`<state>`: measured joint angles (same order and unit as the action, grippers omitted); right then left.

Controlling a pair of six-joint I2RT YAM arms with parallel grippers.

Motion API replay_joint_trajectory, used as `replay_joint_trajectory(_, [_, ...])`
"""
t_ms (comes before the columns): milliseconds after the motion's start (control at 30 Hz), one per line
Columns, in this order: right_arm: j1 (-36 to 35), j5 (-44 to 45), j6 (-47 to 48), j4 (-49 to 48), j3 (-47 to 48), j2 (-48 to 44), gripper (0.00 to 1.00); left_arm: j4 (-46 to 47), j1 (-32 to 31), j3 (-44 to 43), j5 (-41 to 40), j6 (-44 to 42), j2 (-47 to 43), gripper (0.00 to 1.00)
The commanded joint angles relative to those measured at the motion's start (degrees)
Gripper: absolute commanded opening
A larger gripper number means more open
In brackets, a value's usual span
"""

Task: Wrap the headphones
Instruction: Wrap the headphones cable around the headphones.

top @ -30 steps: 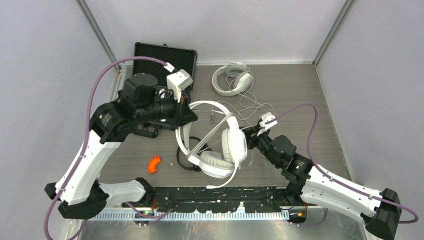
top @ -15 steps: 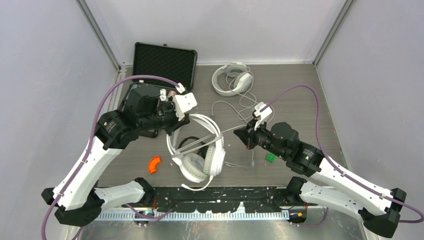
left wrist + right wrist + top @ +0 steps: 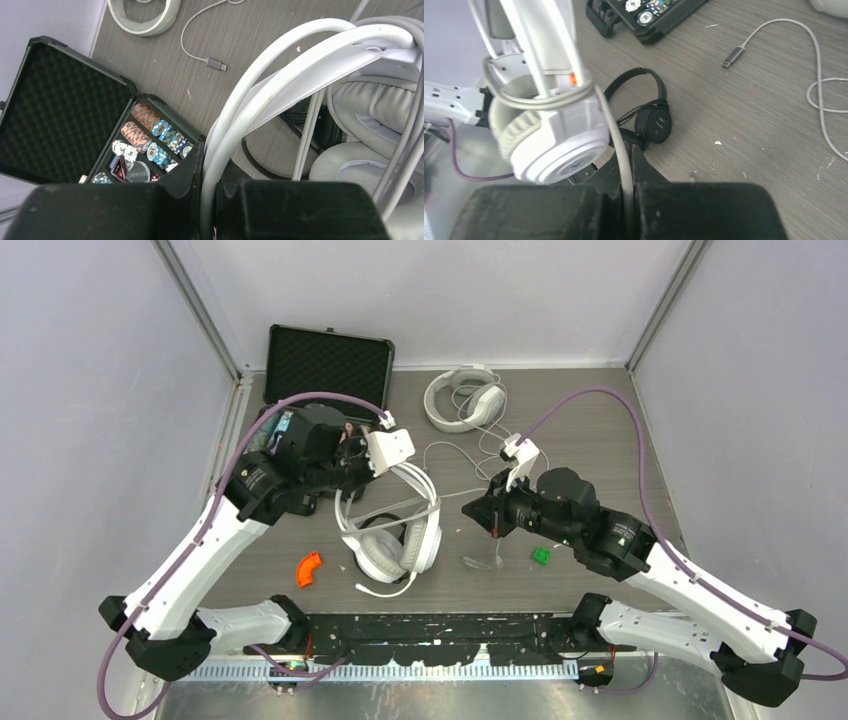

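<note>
The left jaws are clamped on the headband of a bulky white headset [image 3: 385, 558], the band running down between them in the left wrist view, and the set hangs over the middle of the bench [image 3: 590, 420]. The right jaws are pinched together on its pale cord [image 3: 614, 130] – the cord runs from them up to the near ear cup, where a loop of it lies round the yoke. The orange piece on the bench shows through a gap by that yoke; no writing on it can be read. A slim black headset [image 3: 654, 122] lies flat on the bench, partly under the white one; the print on its round cup is too small to read. A second white headset [image 3: 465, 398] rests at the far edge, well apart, with a USB plug [image 3: 216, 64] lying loose between. An open black case [image 3: 328, 360] on the far left holds rows of patterned chips [image 3: 150, 135] – their lettering is blurred. An orange piece [image 3: 309, 568] and a green piece [image 3: 541, 555] lie near the front edge.
</note>
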<state>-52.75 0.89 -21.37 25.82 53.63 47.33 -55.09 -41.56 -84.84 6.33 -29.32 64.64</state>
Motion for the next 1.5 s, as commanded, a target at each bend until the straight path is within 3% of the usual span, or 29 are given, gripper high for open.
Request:
replay_joint_trajectory(0, [0.23, -2.82, -3.81, 0.11, 4.03, 0.71, 0.00, 4.81, -0.52, 0.54, -3.88, -2.01, -0.11, 0.00])
replay_joint_trajectory(400, [0.20, -11.18, -11.55, -9.56, 4.01, 4.65, 0.00, 9.81, -2.50, 4.24, -13.78, -0.20, -0.22, 0.00])
replay_joint_trajectory(567, [0.19, -12.30, -14.43, -13.33, 4.82, 6.19, 0.07, 12.84, -2.91, 4.97, -19.91, 3.27, -0.16, 0.00])
replay_joint_trajectory(1033, [0.20, -15.30, -22.61, -21.22, 7.94, 13.05, 0.20, 15.16, -2.98, 2.22, -30.82, 25.73, 3.30, 0.00])
replay_joint_trajectory(1467, [0.20, -12.90, -26.51, -22.85, 8.45, 15.76, 0.21, 18.78, -2.96, 1.13, -39.81, 39.69, 5.96, 0.00])
